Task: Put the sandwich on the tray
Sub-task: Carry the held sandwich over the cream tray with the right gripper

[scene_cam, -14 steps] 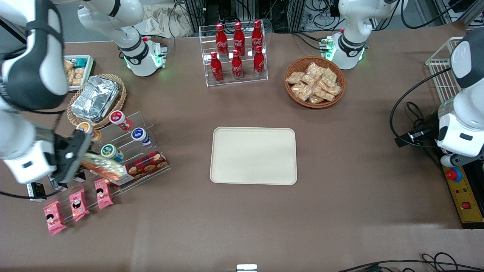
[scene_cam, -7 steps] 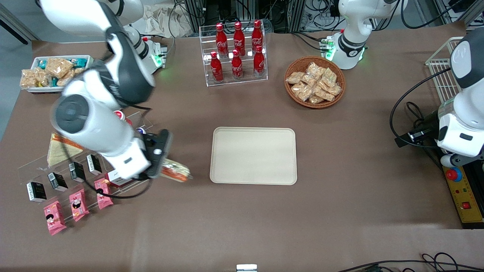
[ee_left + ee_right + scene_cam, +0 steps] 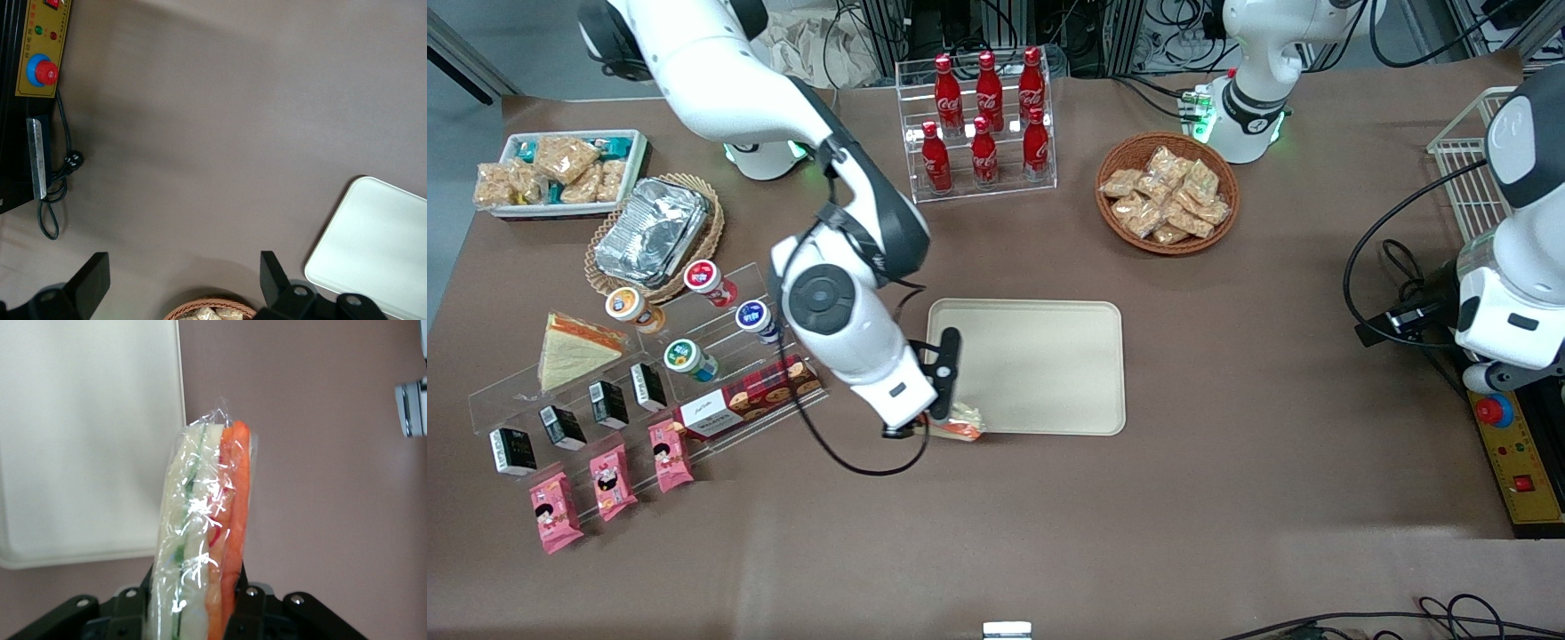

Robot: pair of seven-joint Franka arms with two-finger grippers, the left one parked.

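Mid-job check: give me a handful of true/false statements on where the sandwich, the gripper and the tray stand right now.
1. The gripper is shut on the sandwich. True.
2. The sandwich already lies flat in the middle of the tray. False: it is held at the tray's corner nearest the front camera, toward the working arm's end, and the tray's surface is bare.
3. A second sandwich wedge sits on the clear display stand. True.
4. The wicker basket of snack packets stands on the tray. False: it stands on the table, farther from the front camera than the tray.
5. In the right wrist view, the held sandwich shows orange and green filling along its edge. True.
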